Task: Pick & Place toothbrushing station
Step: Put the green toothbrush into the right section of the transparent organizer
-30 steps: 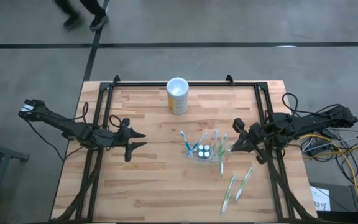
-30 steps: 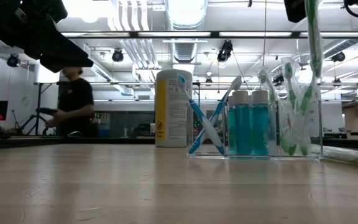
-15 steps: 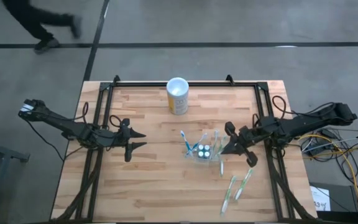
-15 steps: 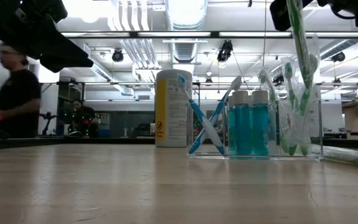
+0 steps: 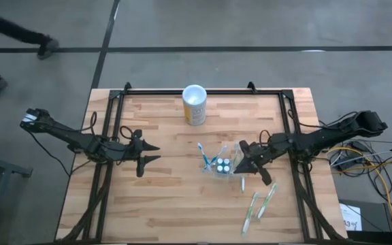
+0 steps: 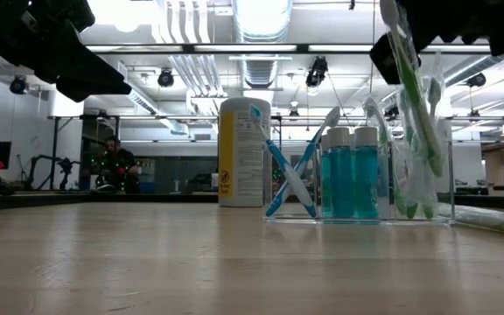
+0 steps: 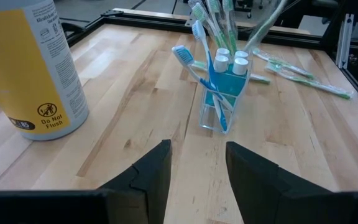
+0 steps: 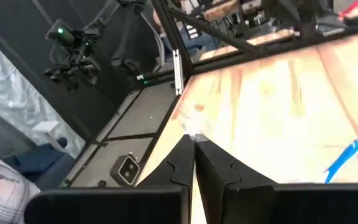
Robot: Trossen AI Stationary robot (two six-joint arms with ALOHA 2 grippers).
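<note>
the right end effector [image 5: 245, 163] hangs over the clear toothbrushing station [image 5: 224, 165] in the middle of the worktop [image 5: 162, 197], clamped on a green toothbrush [image 6: 408, 87] whose handle end is in the station's end compartment. i judge this is the placing step; next it must lower and release. the left end effector [image 5: 150, 152] waits apart, fingers spread, holding nothing.

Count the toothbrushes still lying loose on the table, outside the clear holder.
3, all green and white: one and another lie side by side on the wood, near the table's front right. A third lies right beside the holder.
</note>
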